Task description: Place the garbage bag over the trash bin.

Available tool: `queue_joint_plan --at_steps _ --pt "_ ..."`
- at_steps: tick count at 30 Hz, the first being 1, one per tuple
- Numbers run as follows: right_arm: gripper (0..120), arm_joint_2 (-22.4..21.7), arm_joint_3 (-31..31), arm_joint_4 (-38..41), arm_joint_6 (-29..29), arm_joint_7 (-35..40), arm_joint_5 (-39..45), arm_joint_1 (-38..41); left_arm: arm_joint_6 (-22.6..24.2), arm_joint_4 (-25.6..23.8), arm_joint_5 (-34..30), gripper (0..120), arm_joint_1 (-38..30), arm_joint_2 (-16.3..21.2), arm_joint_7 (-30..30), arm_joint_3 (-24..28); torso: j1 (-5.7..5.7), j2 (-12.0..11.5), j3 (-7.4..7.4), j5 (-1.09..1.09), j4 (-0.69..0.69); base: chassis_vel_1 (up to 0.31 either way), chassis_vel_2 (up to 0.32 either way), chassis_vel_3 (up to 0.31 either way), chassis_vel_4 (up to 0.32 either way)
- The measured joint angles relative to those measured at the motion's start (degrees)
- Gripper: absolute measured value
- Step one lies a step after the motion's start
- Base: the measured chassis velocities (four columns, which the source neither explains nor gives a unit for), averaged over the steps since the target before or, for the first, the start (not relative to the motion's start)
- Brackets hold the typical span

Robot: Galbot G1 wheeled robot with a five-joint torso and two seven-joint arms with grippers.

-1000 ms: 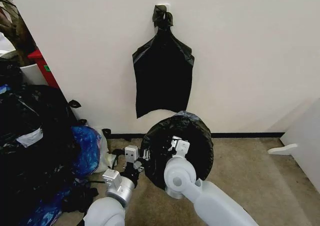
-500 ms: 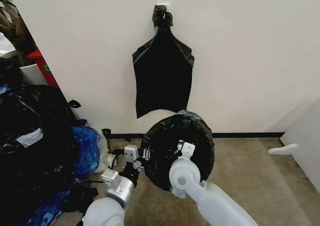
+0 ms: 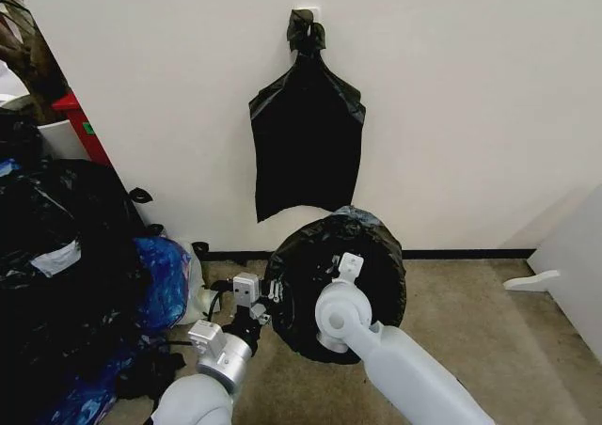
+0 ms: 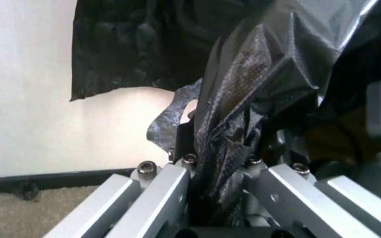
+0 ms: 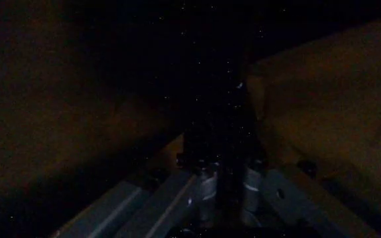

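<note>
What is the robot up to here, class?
The robot is fitting a black garbage bag over a bin, which the film already covers. The left gripper is shut on a bunched fold of the bag at its left edge. The right gripper reaches into the bag's dark opening. Another black bag hangs on the wall behind.
</note>
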Motion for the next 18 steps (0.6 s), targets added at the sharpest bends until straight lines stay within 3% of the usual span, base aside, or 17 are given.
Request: queue_joint_plan --at_steps 5,18 --pt "0 -0.3 0.1 1.3 0.1 0.0 0.0 -0.1 0.0 0.1 0.0 1 -0.1 0.0 0.0 0.0 0.0 0.0 0.0 0.01 0.01 0.0 0.0 0.0 0.0" --pt "0 -5.1 -5.4 15.8 -0.8 0.0 -1.5 -3.4 1.1 3.2 -3.6 1 -1.8 -0.5 -1.9 -0.2 0.0 0.0 0.0 0.0 0.0 0.0 0.0 0.0 0.0"
